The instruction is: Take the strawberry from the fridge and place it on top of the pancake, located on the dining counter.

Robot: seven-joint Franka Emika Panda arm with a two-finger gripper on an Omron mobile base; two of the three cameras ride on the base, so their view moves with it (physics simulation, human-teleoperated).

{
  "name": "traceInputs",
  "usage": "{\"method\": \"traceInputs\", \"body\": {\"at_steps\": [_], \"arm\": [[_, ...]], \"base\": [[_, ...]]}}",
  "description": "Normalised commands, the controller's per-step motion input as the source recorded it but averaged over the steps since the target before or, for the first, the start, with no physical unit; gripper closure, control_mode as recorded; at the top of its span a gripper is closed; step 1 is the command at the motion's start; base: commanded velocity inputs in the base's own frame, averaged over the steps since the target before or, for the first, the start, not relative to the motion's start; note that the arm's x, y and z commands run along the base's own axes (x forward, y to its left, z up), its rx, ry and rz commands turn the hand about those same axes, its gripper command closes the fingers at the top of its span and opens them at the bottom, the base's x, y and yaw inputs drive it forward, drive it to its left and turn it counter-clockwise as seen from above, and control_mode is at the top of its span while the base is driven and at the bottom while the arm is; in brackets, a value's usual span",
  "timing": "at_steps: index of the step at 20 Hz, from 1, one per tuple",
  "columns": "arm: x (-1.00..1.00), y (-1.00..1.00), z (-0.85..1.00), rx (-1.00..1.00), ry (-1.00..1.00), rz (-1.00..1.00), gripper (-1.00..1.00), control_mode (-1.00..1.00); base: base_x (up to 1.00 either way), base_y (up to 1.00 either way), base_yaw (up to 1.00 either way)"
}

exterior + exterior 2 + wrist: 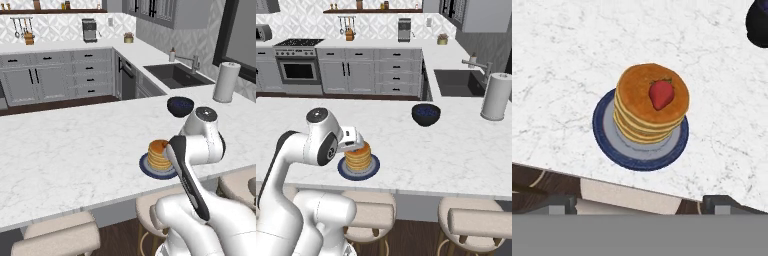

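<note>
The strawberry, small, soft and easily bruised, lies centre-frame atop the pancake; gripper spread wide, empty.

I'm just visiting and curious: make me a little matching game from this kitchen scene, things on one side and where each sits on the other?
Things:
1. strawberry
2. pancake
3. dark blue bowl
4. paper towel roll

Places:
a. on a small blue plate
b. standing upright near the sink
c. on top of the stack
d. directly on the marble counter, beyond the plate

Pairs: 1-c, 2-a, 3-d, 4-b
</note>
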Motion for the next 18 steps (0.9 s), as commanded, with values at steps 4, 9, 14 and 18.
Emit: {"method": "traceInputs", "body": {"at_steps": [4,9,14,18], "arm": [[-0.19,0.00,0.00,0.00,-0.08,0.00,-1.00,-1.00],[-0.31,-0.10,0.09,0.02,-0.14,0.00,-1.00,-1.00],[-0.29,-0.40,0.76,0.05,-0.10,-0.09,-1.00,-1.00],[-0.18,-0.21,0.76,0.04,-0.06,-0.08,-1.00,-1.00]], "base": [[0.00,0.00,0.00],[0.00,0.00,0.00],[0.00,0.00,0.00],[0.00,0.00,0.00]]}}
